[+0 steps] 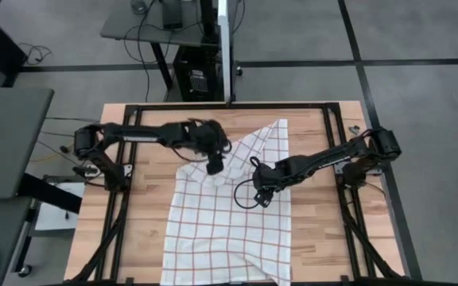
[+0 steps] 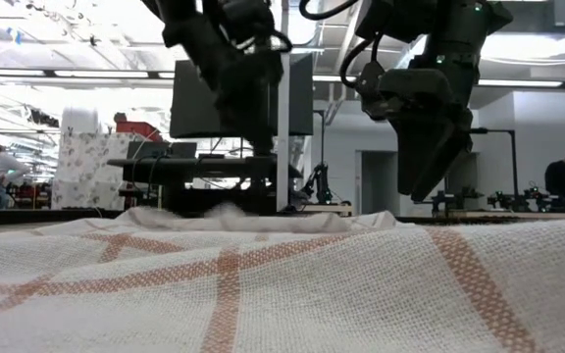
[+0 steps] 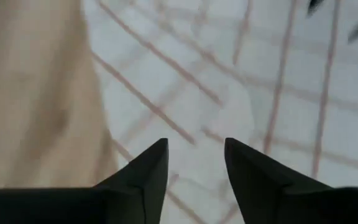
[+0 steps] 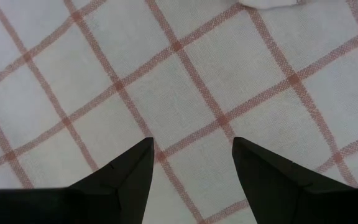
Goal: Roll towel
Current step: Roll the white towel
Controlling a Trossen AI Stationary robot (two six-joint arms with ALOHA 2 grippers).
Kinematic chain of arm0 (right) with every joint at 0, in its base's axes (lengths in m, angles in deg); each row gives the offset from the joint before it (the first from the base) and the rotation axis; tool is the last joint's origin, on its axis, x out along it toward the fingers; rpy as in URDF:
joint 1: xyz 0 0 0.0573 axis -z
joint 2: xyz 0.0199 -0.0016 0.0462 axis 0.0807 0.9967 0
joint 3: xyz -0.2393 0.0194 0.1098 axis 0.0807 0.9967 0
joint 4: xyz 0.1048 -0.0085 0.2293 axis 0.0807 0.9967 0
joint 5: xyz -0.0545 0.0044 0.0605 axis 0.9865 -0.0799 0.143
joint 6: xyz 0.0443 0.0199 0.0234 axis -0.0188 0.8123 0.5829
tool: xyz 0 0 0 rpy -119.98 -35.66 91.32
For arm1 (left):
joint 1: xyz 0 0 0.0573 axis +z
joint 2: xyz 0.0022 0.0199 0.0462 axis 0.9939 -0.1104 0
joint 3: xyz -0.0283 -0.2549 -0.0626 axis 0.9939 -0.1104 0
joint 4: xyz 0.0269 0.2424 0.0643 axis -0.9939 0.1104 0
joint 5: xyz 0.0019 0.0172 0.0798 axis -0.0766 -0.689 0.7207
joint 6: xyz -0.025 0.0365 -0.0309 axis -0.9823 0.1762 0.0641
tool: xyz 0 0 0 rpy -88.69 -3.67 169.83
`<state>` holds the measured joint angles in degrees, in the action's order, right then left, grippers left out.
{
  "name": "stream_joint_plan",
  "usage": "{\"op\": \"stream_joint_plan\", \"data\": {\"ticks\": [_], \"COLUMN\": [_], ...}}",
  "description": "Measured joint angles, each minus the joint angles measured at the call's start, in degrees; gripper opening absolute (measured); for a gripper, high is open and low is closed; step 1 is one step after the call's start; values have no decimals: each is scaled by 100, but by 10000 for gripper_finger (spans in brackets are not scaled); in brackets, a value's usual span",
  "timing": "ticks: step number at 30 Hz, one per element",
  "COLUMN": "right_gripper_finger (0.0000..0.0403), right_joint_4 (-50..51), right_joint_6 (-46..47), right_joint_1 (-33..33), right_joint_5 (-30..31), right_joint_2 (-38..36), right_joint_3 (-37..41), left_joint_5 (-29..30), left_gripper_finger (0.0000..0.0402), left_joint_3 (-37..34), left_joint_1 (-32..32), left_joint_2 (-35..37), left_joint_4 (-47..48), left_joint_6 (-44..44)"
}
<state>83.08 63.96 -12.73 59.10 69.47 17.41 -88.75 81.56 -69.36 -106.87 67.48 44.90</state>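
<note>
The left gripper (image 1: 214, 165) is seen just left of centre in the high view, its fingers parted with nothing between them, above a bunched fold at the upper left edge of the white cotton towel with a red grid pattern (image 1: 229, 230). The right gripper (image 1: 262, 193) hangs just right of centre over flat cloth, likewise spread and empty. The towel lies roughly straight up and down on the pale wooden worktop (image 1: 145, 230), from a peak at upper centre down to the lower edge of the frame. It is judged light, limp and prone to slipping on itself, so a hold is best taken at an edge or corner with both arms. Bare wood is left open to either side; the black frame rails (image 1: 118, 199) bound the worktop.
</note>
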Motion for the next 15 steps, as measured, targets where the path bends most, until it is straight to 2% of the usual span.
{"op": "stream_joint_plan", "data": {"ticks": [3, 6, 10, 15], "right_gripper_finger": [213, 213, 213, 213], "right_joint_4": [-1, -5, -2, -7], "right_joint_6": [123, 246, 304, 450], "right_joint_1": [0, -19, -49, -55], "right_joint_5": [-3, -9, -9, -12], "right_joint_2": [0, 0, 0, 0], "right_joint_3": [0, 0, 0, 0], "left_joint_5": [-862, -1356, -1408, -768], "left_gripper_finger": [158, 169, 175, 176], "left_joint_3": [-35, -112, -160, -164], "left_joint_1": [372, 511, 295, 176], "left_joint_2": [-27, -200, -637, -1230], "left_joint_4": [-160, -174, -165, -315], "left_joint_6": [-229, -273, -32, 129]}}
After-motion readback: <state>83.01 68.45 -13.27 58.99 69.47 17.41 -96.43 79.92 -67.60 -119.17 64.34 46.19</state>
